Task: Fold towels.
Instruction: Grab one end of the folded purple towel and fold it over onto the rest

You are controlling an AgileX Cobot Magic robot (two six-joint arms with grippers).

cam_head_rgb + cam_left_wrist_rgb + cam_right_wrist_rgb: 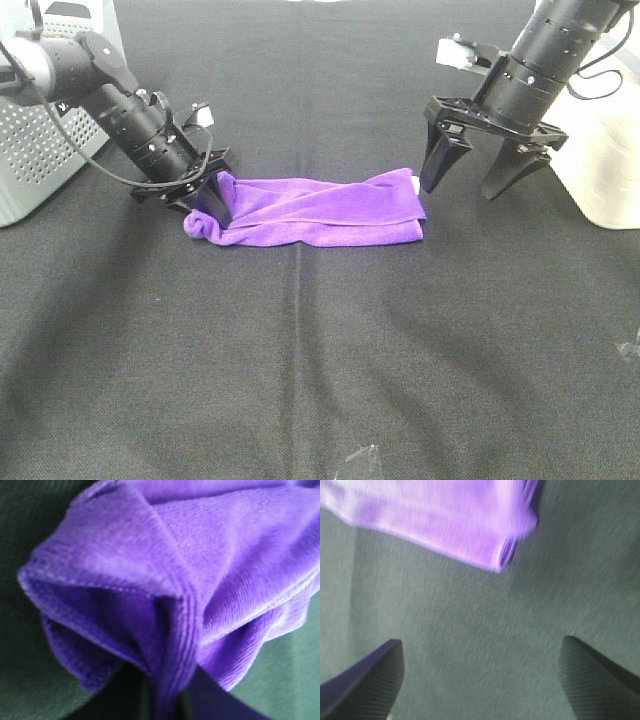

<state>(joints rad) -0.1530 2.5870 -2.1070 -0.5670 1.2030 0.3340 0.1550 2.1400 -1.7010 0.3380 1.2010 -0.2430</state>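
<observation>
One scrap of clear plastic sits nearest, at 6 o'clock on the black tabletop, well apart from the work. The purple towel is at centre, already folded into a long strip running 9 to 3 o'clock. Its layers are loose and its 9 o'clock end is bunched into a knot.

Risks, as a judgement:
- The pinch takes a wad at the end, not a clean corner. A lift could drag only some layers and let the strip unfold or twist.
- The hold is on one end only. If that end is carried over alone, the far end may slide on the cloth-covered tabletop and the edges will land crooked.
- The other claw hangs off the end of the towel. If it closes where it is, it grabs nothing.

The left claw is at the strip's 9 o'clock end, clamped shut on the bunched towel edge. In its wrist view, stitched hems gather down into the pinch.

The right claw is at the 3 o'clock end, spread wide and holding nothing. One fingertip is just beside the towel's end; it does not touch. Its wrist view shows only tabletop between the fingers.

Farthest back are a grey perforated basket at 10 o'clock and a white bin at 2 o'clock.
</observation>
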